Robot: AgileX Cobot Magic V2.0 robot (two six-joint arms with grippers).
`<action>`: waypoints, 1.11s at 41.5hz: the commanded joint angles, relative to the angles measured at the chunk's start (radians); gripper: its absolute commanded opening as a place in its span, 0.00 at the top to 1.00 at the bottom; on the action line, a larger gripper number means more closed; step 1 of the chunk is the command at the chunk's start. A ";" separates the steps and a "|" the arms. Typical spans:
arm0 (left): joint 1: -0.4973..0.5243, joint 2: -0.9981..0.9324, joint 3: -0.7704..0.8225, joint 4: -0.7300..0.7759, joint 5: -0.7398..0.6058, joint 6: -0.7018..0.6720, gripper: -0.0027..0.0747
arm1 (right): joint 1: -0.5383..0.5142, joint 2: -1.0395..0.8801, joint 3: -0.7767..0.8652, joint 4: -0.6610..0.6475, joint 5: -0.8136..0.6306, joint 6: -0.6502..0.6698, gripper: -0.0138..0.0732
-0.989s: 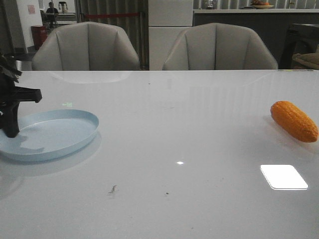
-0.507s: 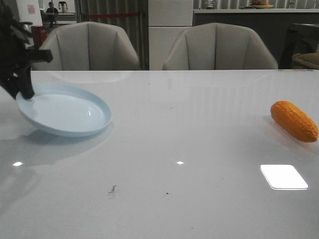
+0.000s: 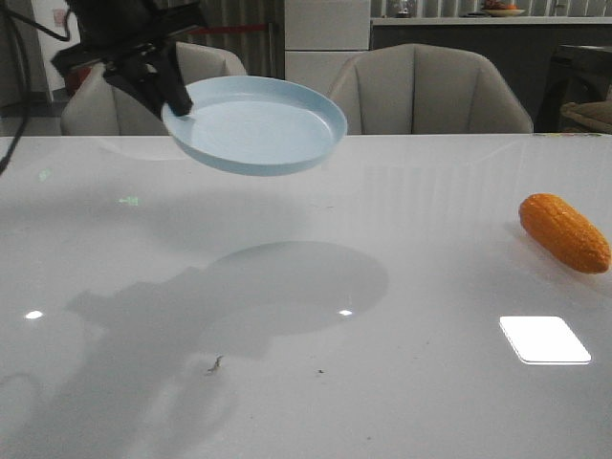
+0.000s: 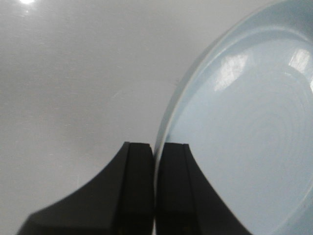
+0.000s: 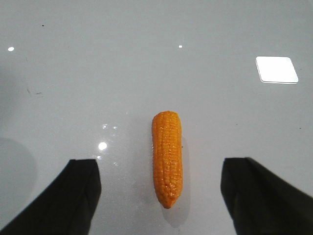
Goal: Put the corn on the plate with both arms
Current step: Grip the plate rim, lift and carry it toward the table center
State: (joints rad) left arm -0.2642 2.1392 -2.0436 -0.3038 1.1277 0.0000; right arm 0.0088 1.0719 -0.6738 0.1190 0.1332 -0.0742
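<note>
My left gripper [image 4: 155, 188] pinched the plate's [image 3: 258, 124] rim aloft; my right gripper [image 5: 161, 193], wide open, hung well up and back from the corn [image 5: 167, 156], ready to descend.

You were working in an office lounge or showroom: padded grey armchairs [image 3: 426, 91] faced a glossy white table [image 3: 382, 287], a dark counter [image 3: 459, 43] behind.

Front view faces chairs across the table [image 3: 402, 268]; wrist views look down close.
</note>
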 commanded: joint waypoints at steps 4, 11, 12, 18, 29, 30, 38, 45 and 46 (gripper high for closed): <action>-0.075 -0.015 -0.034 -0.043 -0.021 0.000 0.85 | -0.003 -0.016 -0.033 0.002 -0.072 -0.003 0.14; -0.109 0.039 -0.032 -0.033 -0.010 0.000 0.85 | -0.003 -0.016 -0.033 0.002 -0.072 -0.003 0.14; -0.112 0.049 -0.031 -0.028 -0.010 -0.008 0.85 | -0.003 -0.016 -0.033 0.002 -0.072 -0.003 0.14; -0.113 0.083 -0.031 -0.021 -0.010 -0.019 0.85 | -0.003 -0.016 -0.033 0.002 -0.072 -0.003 0.14; -0.113 0.136 -0.031 0.002 0.026 0.000 0.64 | -0.003 -0.016 -0.033 0.002 -0.072 -0.003 0.14; -0.113 0.141 -0.031 0.002 0.026 0.000 0.58 | -0.003 -0.016 -0.033 0.002 -0.072 -0.003 0.14; -0.113 0.145 -0.033 0.002 0.029 0.000 0.34 | -0.003 -0.016 -0.033 0.002 -0.072 -0.003 0.14; -0.111 0.145 -0.034 0.007 0.020 0.000 0.40 | -0.003 -0.016 -0.033 0.002 -0.072 -0.003 0.14; -0.111 0.145 -0.035 0.007 0.022 0.000 0.41 | -0.003 -0.016 -0.033 0.002 -0.072 -0.003 0.14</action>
State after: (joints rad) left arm -0.3714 2.3567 -2.0436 -0.2774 1.1609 0.0000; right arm 0.0088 1.0719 -0.6738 0.1190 0.1332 -0.0742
